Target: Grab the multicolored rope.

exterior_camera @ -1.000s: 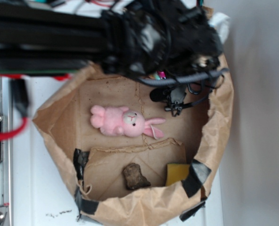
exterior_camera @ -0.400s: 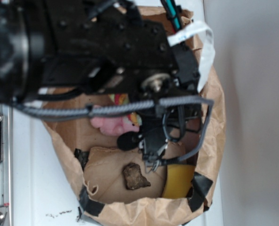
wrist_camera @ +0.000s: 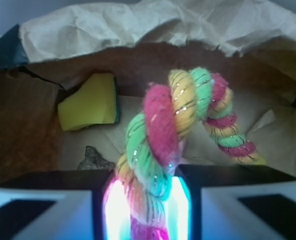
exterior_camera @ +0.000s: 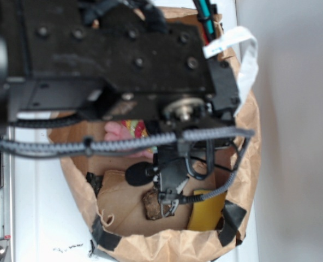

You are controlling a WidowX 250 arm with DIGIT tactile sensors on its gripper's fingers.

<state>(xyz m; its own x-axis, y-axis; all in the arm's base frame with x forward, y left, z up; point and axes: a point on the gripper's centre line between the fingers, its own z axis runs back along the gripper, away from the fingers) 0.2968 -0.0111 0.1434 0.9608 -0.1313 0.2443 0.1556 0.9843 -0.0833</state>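
Note:
In the wrist view the multicolored rope (wrist_camera: 160,130), twisted from yellow, pink-red and light green strands, stands up between my two glowing finger pads. It arches over to the right and its far end (wrist_camera: 235,145) drops toward the bag floor. My gripper (wrist_camera: 145,200) is shut on the rope's near end. From the exterior camera only a small yellow and red patch of the rope (exterior_camera: 134,129) shows under the black arm (exterior_camera: 112,60), which hides the jaws.
Everything lies inside a brown paper bag (exterior_camera: 250,142) with crumpled walls (wrist_camera: 138,25). A pink bunny (exterior_camera: 113,131) peeks out beside the rope. A brown rock (exterior_camera: 150,206) (wrist_camera: 93,160) and a yellow sponge (exterior_camera: 208,210) (wrist_camera: 90,102) lie near the bag's wall.
The arm has swung down the picture over the bag, covering most of the bunny. The wrist cable assembly now hangs over the rock, and a patch of rope shows under the arm.

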